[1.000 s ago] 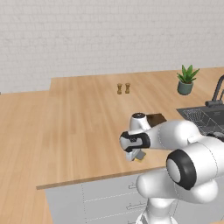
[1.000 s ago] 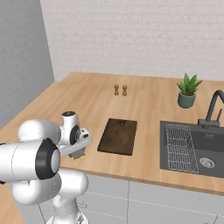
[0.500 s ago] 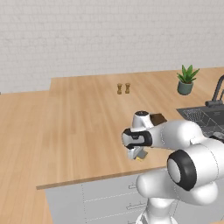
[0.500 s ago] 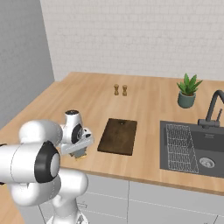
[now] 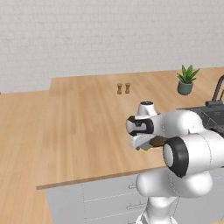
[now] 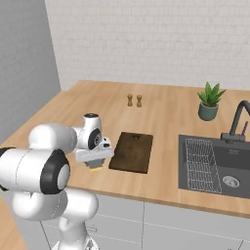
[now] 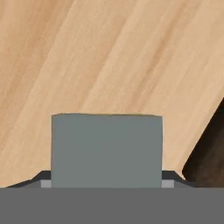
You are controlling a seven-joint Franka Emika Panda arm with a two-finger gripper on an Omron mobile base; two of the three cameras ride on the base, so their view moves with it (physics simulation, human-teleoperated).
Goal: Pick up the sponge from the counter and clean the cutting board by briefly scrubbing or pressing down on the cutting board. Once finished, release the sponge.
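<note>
The hand (image 6: 96,161) is clamped on the small flat grey-green-over-yellow sponge (image 7: 106,150), its grey-green face square between the fingertips in the hand view, so the pick-up looks done. It hangs low over the light-wood plank tabletop (image 6: 166,110), just beside the near left corner of the dark brown rectangular wooden cutting board (image 6: 132,151) and not yet over it. By my reading, the carry across, the scrub and the release all remain.
</note>
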